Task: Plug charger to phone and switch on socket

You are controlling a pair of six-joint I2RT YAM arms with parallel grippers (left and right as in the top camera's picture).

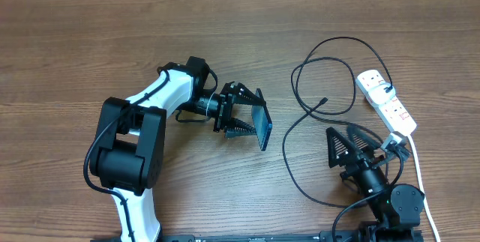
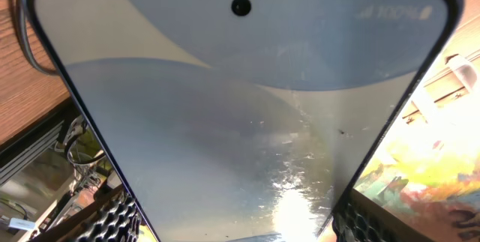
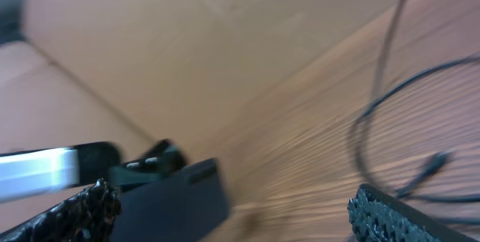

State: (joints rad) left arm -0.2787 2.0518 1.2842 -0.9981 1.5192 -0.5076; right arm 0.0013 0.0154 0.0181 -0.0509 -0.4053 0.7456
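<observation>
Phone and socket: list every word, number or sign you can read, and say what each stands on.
"100%": faint, in a top corner of the screen of the phone, left wrist view.
Socket: red marks only; any print is too small to read.
Right wrist view: blurred, nothing to read.

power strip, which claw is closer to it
Right. The right claw sits open just beside the power strip; the left claw is far across the table, holding the phone.
</observation>
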